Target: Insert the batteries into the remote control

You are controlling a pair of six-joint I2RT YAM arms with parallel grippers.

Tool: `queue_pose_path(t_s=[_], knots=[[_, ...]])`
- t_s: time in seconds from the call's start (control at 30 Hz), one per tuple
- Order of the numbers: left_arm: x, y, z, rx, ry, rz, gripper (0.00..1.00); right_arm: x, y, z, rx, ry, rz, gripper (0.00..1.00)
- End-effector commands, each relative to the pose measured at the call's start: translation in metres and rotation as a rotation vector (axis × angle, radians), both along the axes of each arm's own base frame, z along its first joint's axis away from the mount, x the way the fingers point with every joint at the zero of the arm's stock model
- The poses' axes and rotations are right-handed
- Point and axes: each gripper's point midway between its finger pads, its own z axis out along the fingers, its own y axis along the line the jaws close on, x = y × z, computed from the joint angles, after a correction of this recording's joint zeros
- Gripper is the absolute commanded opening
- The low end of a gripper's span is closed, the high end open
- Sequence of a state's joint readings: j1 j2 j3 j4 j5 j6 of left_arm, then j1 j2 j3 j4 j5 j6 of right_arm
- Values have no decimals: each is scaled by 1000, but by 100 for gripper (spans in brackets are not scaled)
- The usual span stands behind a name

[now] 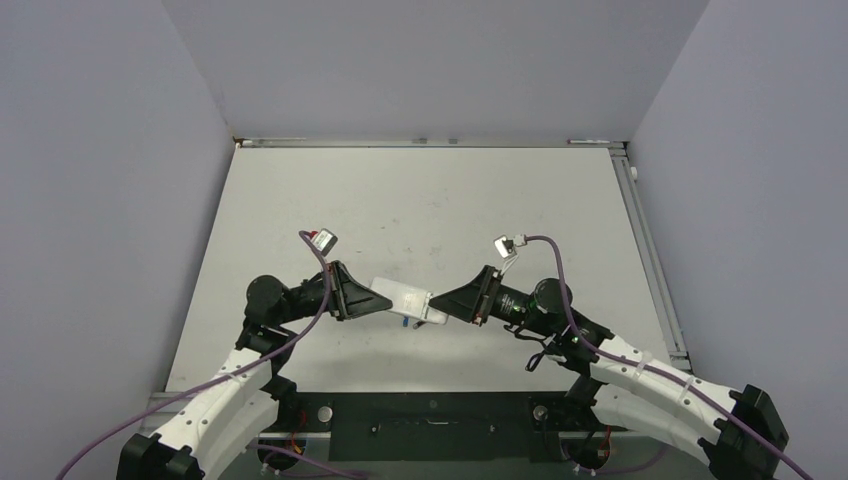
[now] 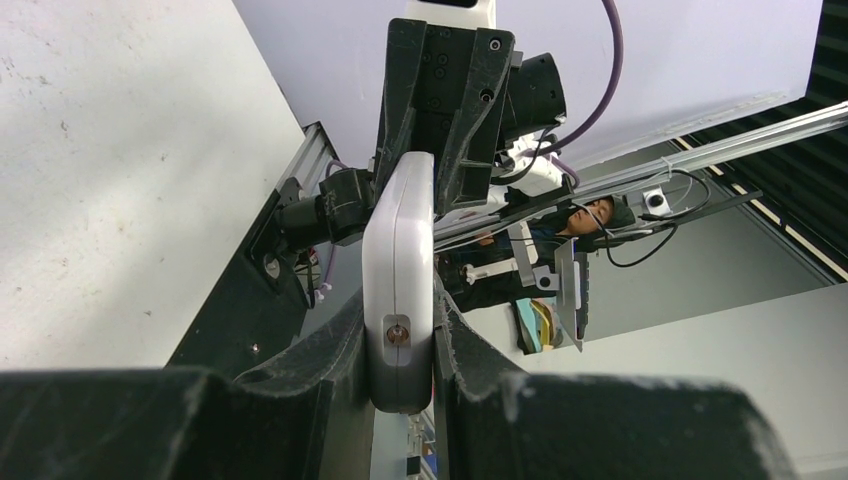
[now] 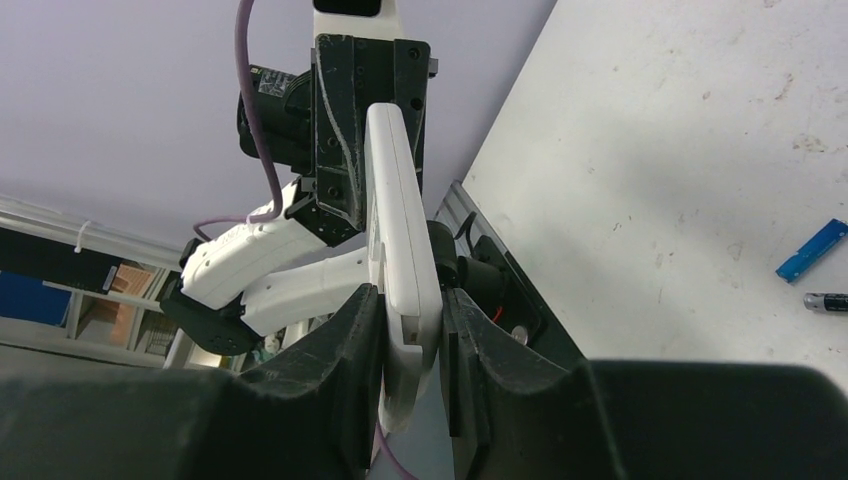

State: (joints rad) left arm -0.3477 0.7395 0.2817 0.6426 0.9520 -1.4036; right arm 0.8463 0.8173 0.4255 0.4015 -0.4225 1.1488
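Left tool [image 1: 375, 297], right tool [image 1: 435, 307] clamp remote control [image 1: 403, 297]; batteries [image 3: 810, 250] lie on table [image 1: 420, 200].

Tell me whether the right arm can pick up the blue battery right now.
Probably not yet: the right gripper is shut on the remote control, which the left gripper also clamps. The blue battery lies uncovered on the table.

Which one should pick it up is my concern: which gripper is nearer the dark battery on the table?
Right, apparently. The right gripper holds the remote control by the end beside the dark battery; the left gripper holds the opposite end, farther off.
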Motion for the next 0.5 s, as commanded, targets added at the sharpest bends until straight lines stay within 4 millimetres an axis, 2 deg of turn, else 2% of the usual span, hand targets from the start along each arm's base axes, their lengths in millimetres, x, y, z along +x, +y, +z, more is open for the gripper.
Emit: queue_pose_path(t_s=[0.0, 0.13, 0.47], knots=[[23, 6, 16, -11, -52, 110, 0, 11, -13, 14, 8, -82, -82, 14], [25, 5, 15, -6, -55, 111, 0, 11, -15, 11, -8, -78, -90, 9], [36, 7, 10, 15, -51, 136, 0, 14, -23, 2, -53, -75, -132, 9]])
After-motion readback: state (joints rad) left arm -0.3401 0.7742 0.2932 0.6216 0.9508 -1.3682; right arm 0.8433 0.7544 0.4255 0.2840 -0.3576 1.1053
